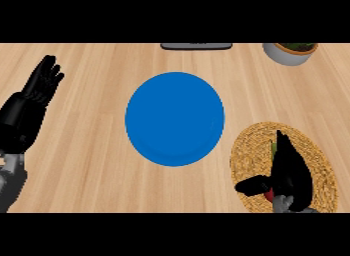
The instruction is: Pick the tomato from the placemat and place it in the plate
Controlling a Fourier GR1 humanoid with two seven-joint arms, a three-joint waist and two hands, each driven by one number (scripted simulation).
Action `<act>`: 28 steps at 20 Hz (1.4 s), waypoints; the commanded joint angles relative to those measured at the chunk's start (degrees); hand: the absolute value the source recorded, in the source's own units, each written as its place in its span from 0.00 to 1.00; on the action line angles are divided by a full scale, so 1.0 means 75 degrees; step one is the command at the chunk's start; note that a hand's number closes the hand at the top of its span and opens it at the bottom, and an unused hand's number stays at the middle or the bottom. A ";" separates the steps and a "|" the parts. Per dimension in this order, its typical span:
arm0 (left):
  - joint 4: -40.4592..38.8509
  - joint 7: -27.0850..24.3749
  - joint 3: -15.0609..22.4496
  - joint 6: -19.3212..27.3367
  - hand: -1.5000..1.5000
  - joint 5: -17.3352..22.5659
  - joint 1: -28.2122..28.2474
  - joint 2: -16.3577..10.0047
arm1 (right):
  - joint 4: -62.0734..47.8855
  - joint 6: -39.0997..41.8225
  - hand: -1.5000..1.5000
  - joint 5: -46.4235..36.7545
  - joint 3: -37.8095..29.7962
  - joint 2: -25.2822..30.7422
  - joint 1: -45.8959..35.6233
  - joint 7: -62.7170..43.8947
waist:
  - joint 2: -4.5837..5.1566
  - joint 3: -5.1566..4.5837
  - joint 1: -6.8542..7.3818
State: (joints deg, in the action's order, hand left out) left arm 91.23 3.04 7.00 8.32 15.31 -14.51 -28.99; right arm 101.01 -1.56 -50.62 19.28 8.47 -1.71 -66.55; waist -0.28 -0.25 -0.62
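A blue plate (175, 118) lies in the middle of the wooden counter. To its lower right is a round woven placemat (320, 170). My right hand (290, 175) is over the placemat, fingers stretched away from me and thumb spread to the left. It hides most of the tomato (269, 192). Only a red sliver shows between thumb and palm, and a bit of green shows by the fingers. My left hand (32, 102) rests open at the left edge, fingers up, far from both plate and placemat.
A white pot with a plant (289, 52) stands at the back right. A dark flat object (196, 46) lies at the counter's far edge, behind the plate. Bare wood separates the plate from the placemat.
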 commanded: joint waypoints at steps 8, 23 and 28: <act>0.0025 0.0318 -0.0177 -0.0083 0.50 -0.0091 -0.0264 0.0010 | 0.0267 0.1949 0.00 -0.0047 -0.0738 -0.0152 0.0009 -0.1871 | 0.0031 0.0026 0.0052; 0.0395 0.0278 -0.0215 -0.0313 0.50 -0.0448 0.0165 0.0422 | -0.0232 0.1990 0.00 -0.0310 -0.1405 -0.0895 0.0954 -0.0719 | 0.0027 0.0032 0.0084; 0.0523 0.0444 -0.0286 -0.0316 0.50 -0.0521 0.0156 0.0516 | -0.0910 0.1871 0.00 -0.0655 -0.1526 -0.1114 0.0926 -0.0580 | 0.0034 0.0033 0.0099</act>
State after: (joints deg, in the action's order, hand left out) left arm 93.54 5.65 4.15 5.44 12.67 -14.16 -26.30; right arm 96.68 10.40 -54.52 7.35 2.02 5.37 -63.43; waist -0.26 -0.36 0.04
